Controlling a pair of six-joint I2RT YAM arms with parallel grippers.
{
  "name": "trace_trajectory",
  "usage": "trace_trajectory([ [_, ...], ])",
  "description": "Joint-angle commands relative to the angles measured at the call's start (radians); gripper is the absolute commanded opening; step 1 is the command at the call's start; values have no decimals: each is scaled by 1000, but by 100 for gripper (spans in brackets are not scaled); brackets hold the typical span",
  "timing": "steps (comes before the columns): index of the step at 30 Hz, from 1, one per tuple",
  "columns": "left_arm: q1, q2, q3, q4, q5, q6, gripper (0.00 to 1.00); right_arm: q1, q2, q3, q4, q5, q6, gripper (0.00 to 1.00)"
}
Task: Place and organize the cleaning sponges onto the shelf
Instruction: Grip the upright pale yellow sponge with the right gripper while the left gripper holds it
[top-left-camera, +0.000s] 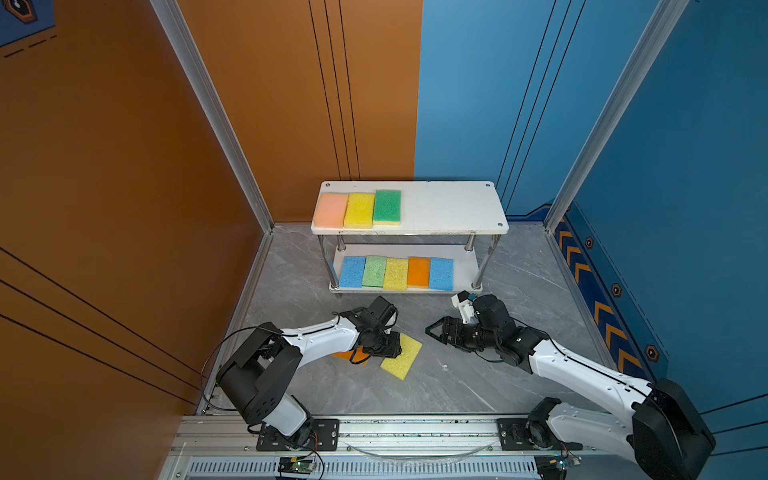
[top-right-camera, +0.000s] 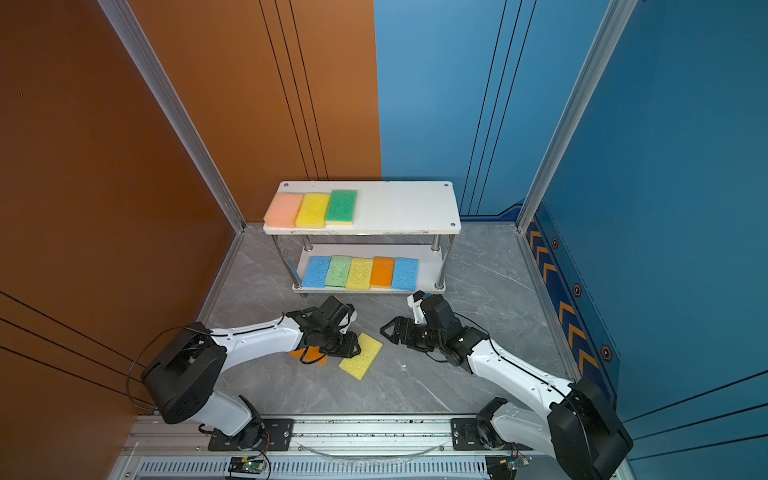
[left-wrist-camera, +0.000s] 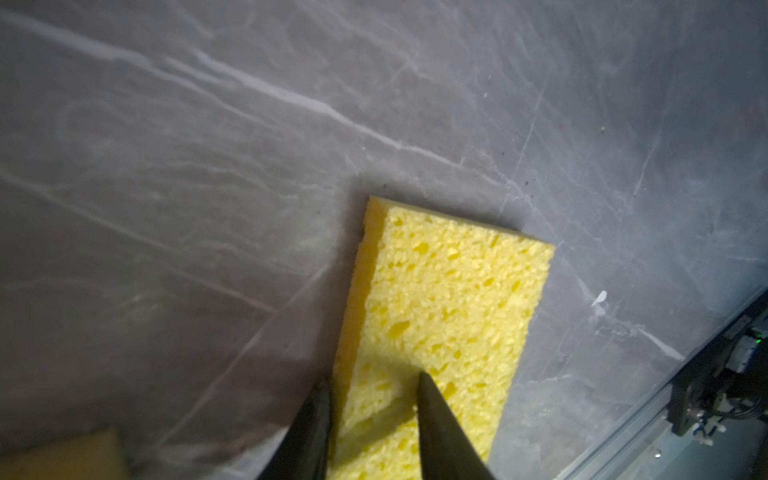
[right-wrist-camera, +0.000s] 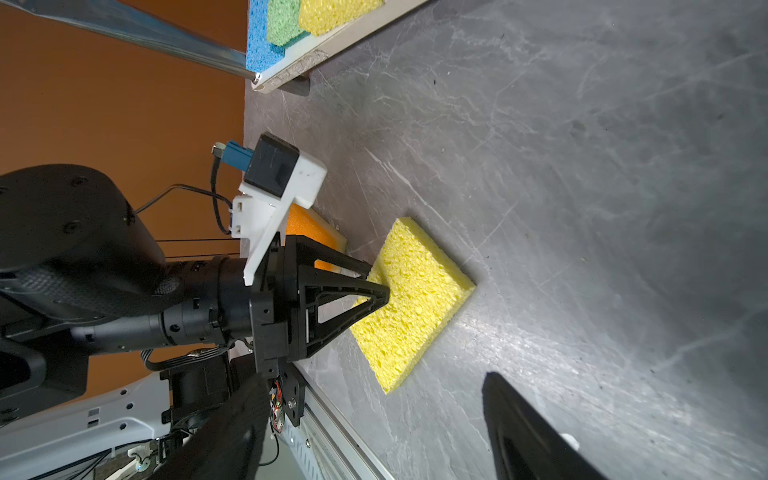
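Left gripper (left-wrist-camera: 374, 380) narrow astride the yellow sponge (left-wrist-camera: 449, 299) for pickup, can't tell if gripped; right gripper (top-left-camera: 432, 331) wide, empty, parked clear.

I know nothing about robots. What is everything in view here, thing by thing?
shelf: one, white boards on metal posts, back of table
top-board sponges: three, peach-pink, yellow, dark green, left end
lower-board sponges: five, blue, light green, yellow, orange, blue, in a row
loose sponges: two, yellow, orange, on the table before the shelf
table: one, grey marbled
wall panels: several, orange-brown, blue, around the table
left gripper: one, black, jaws around the loose yellow sponge's edge
right gripper: one, black, open, empty
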Motion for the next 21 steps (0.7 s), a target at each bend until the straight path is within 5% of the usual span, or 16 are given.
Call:
trace_trajectory([
  [1, -11, 19, -15, -31, -3, 0, 22, -4, -21, -6, -33, 18, -15, 82],
  [10, 27, -75, -50, 8, 48, -68, 4, -4, -31, 24, -99, 42, -42, 82],
  [16, 124, -280, -217, 270, 89, -316, 2, 14, -30, 64, -148, 74, -61, 79],
  [21, 126, -429, -337, 423, 1, -518, 2, 97, 8, 118, -181, 126, -78, 75],
])
